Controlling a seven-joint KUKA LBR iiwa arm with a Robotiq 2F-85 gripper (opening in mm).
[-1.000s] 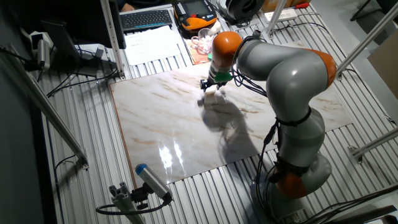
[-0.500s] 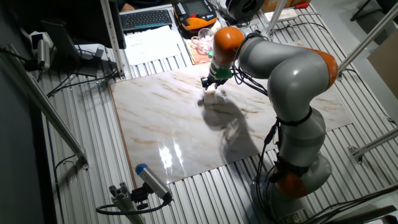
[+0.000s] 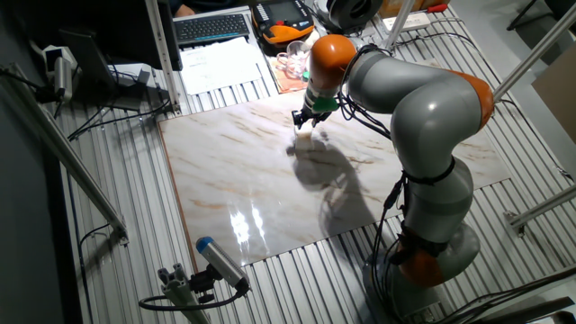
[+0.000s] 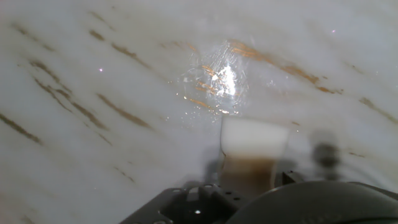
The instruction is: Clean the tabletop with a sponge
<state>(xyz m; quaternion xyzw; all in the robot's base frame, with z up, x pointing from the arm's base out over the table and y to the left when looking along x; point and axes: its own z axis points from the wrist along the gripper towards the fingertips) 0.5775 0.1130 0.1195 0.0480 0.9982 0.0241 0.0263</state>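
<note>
The marble tabletop (image 3: 234, 171) lies on the ribbed grey metal surface. My gripper (image 3: 308, 121) points down at the slab's far middle part and is shut on the small cream-white sponge (image 3: 309, 132), which is held above the slab. In the hand view the sponge (image 4: 254, 138) sticks out ahead of the dark hand housing (image 4: 298, 205), above the tabletop (image 4: 93, 93). Its lower part is in shadow. A shiny wet-looking patch (image 4: 217, 84) lies just beyond the sponge. The fingers themselves are blurred.
Behind the slab are a keyboard (image 3: 211, 27), papers (image 3: 225, 63), an orange device (image 3: 283, 31) and clear plastic items (image 3: 292, 65). A blue-tipped cylinder on a bracket (image 3: 216, 261) sits at the front left. Metal poles (image 3: 67, 162) stand at the left. The arm's base (image 3: 432, 252) is at the front right.
The gripper has risen a little with the sponge in it. Nothing else has moved.
</note>
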